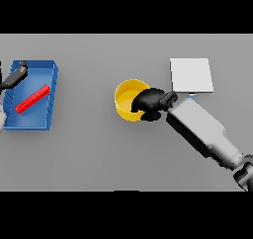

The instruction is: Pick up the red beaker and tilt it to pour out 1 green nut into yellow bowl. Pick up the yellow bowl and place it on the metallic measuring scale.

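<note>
Right robot hand grips the yellow bowl's rim; metallic measuring scale just beyond it, blue tray far left.

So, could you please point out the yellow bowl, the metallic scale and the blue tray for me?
yellow bowl (124, 100): head view, on its inner left wall.
metallic scale (191, 75): head view, middle of its flat top.
blue tray (45, 70): head view, its floor near the far corner.

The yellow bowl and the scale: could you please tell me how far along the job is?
Pouring cannot be confirmed: no nut shows in the yellow bowl, and a red object lies in the blue tray. In hand: the right hand grips the bowl's rim. Left: placing the bowl on the metallic scale. The left hand hovers over the tray.
</note>
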Robot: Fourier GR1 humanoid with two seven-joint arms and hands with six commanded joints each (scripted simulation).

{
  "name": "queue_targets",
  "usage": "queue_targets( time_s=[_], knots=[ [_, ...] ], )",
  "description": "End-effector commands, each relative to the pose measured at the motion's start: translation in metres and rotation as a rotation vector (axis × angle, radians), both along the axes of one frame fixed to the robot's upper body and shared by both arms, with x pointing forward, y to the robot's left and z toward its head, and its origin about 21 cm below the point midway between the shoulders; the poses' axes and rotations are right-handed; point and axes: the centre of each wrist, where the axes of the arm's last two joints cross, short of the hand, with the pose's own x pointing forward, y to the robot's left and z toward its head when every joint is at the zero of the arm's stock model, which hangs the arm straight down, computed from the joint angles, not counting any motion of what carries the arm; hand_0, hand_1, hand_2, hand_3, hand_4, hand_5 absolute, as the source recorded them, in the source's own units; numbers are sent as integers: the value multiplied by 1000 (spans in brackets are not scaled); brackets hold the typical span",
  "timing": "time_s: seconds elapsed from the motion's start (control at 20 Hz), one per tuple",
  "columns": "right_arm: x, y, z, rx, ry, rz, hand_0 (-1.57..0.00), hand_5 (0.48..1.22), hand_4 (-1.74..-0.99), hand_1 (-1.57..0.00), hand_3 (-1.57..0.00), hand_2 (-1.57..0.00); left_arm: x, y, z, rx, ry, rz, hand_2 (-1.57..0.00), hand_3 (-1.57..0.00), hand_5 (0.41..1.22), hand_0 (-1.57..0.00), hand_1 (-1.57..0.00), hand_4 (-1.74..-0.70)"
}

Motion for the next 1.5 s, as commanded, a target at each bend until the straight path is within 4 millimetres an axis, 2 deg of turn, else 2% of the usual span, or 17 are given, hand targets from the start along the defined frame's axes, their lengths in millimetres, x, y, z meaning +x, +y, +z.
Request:
queue_targets(
  time_s=[0.0,0.2,0.45,0.65,0.75,0.85,1.0,1.25,1.35,1.45],
  knots=[
    [-1,0,-1,4,-3,-10,-1474,1195,-1702,-1472,-1365,-1281,2,1,1,0,2,1,1,1,689,1,1,-735],
    [-1,-3,4,23,-26,-6,-1531,1210,-1725,-1531,-1405,-1306,0,-3,1,0,1,-1,1,1,685,1,1,-731],
    [1,-4,35,23,-68,-26,-1558,1217,-1736,-1558,-1266,-1404,0,-1,3,-4,2,-1,1,1,690,1,1,-735],
    [3,-15,59,44,-137,-67,-1566,1220,-1739,-1566,-1268,-1422,1,1,3,6,-10,-4,1,1,693,1,1,-739],
    [3,-27,64,55,-148,-85,-1568,1220,-1740,-1568,-1266,-1436,2,3,3,7,-10,1,1,1,697,1,1,-736],
    [1,-42,67,71,-150,-108,-1569,1220,-1740,-1569,-1376,-1439,1,4,7,1,-17,-7,1,1,697,1,1,-746],
    [8,-57,75,71,-182,-162,-1570,1220,-1741,-1570,-1283,-1482,1,0,7,11,-10,-1,1,1,704,1,1,-742],
    [27,-100,90,84,-275,-277,-1571,1221,-1741,-1571,-1209,-1536,-3,0,6,5,-9,-6,1,1,708,1,1,-743],
    [35,-117,86,89,-281,-324,-1571,1221,-1741,-1571,-1192,-1527,-3,0,8,-1,-3,4,1,1,703,1,1,-738],
    [41,-125,80,95,-283,-366,-1571,1221,-1741,-1571,-1175,-1501,-3,0,8,4,1,3,1,1,697,1,1,-734]
  ],
)
